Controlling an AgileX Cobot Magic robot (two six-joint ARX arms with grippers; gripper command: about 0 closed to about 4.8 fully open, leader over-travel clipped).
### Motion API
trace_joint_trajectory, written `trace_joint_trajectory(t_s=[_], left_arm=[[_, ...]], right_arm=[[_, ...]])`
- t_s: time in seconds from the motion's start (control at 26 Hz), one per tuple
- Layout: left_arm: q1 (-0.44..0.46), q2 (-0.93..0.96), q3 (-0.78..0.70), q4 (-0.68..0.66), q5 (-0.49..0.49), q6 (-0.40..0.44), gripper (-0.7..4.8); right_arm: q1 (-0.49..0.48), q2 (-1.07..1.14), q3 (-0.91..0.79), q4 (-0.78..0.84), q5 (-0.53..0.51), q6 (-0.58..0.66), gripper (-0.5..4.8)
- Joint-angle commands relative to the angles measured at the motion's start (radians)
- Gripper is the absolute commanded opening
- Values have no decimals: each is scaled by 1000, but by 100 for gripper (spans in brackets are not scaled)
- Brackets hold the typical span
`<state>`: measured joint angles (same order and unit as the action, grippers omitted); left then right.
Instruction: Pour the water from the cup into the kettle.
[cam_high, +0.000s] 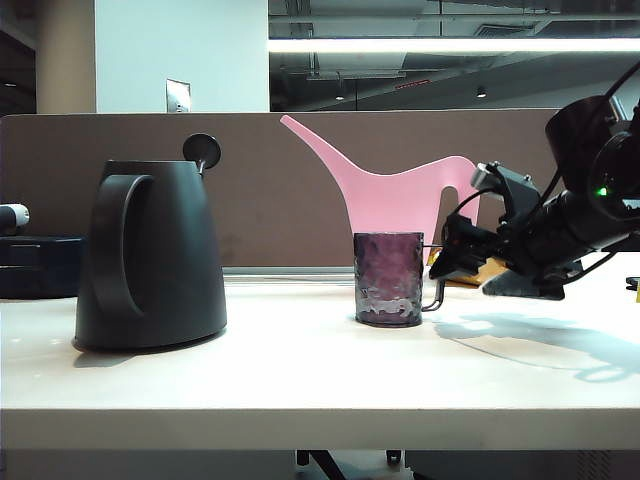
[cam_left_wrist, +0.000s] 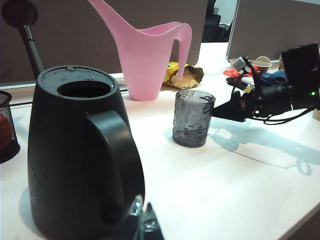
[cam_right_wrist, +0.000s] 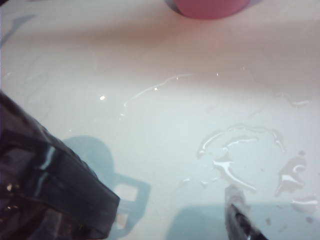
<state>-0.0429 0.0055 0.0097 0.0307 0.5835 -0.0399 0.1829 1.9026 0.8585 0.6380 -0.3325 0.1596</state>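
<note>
Right hand (cam_high: 437, 272), released, sits just beside the cup (cam_high: 389, 279) handle; left hand (cam_left_wrist: 142, 220), shut and empty, near the kettle (cam_high: 150, 255). Risk: misaligned closure tips the cup, spilling water onto the surface (cam_high: 320, 370)

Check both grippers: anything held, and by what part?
Nothing held. Right gripper is open beside the cup handle, not closed on it. Left gripper sits by the kettle, empty.

The small translucent purple dimpled cup (cam_high: 389, 278) stands upright mid-table, handle toward the right. The big matte black kettle (cam_high: 150, 255) sits well left, upright, top opening uncovered.
</note>
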Motion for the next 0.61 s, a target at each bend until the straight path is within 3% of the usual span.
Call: trace_joint_trajectory(t_s=[0.04, 0.27, 0.35, 0.38, 0.46, 0.58, 0.61], left_arm=[[0, 1, 3, 8, 4, -1, -5], [1, 1, 3, 8, -3, 3, -5], [1, 1, 3, 7, -3, 3, -5], [1, 1, 3, 8, -3, 3, -5], [1, 1, 3, 8, -3, 3, -5], [1, 1, 3, 8, -3, 3, -5], [1, 1, 3, 7, -3, 3, -5]], right_arm=[[2, 23, 27, 10, 1, 5, 425], [22, 69, 82, 8, 9, 25, 416], [36, 82, 84, 10, 24, 25, 352], [40, 87, 85, 13, 23, 25, 275], [50, 87, 85, 24, 25, 24, 177], [58, 87, 85, 51, 48, 24, 133], [59, 87, 85, 57, 50, 24, 94]])
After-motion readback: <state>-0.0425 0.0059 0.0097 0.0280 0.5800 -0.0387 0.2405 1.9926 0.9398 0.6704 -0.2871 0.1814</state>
